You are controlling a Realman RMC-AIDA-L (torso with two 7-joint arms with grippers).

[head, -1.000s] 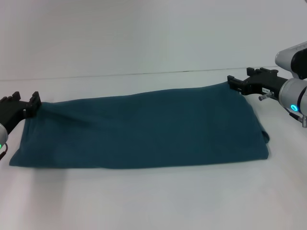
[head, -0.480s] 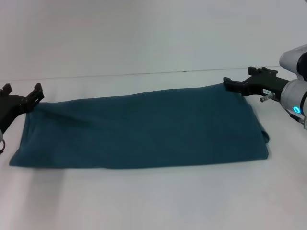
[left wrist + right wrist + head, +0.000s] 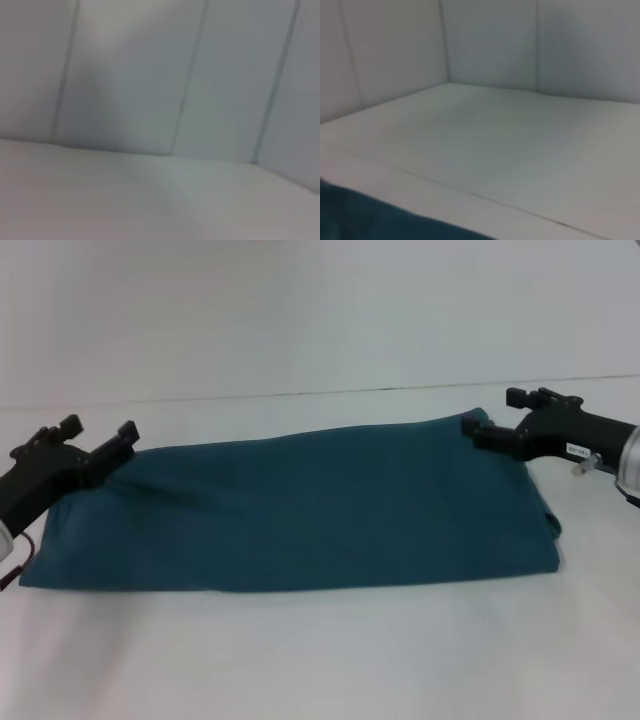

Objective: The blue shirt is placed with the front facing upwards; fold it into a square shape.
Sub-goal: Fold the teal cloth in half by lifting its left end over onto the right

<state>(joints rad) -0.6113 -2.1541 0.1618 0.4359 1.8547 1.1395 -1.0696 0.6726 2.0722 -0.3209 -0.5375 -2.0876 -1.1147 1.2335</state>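
Observation:
The blue shirt (image 3: 300, 505) lies on the white table as a long, flat, dark teal band running left to right, with no lettering showing. My left gripper (image 3: 98, 430) hovers at the shirt's far left corner, its fingers spread and nothing between them. At the far right corner my right gripper (image 3: 492, 412) stands open, its lower finger (image 3: 472, 428) up off the cloth's edge. A strip of the blue shirt (image 3: 360, 220) shows in the right wrist view. The left wrist view shows only table and wall.
The white table (image 3: 320, 660) stretches in front of the shirt, and a pale wall (image 3: 300, 310) stands behind it. A small fold of cloth (image 3: 553, 525) sticks out at the shirt's right end.
The left gripper has lifted and moved right, up off the shirt's far left corner. The right gripper has turned and lifted off the far right corner. The shirt has not moved.

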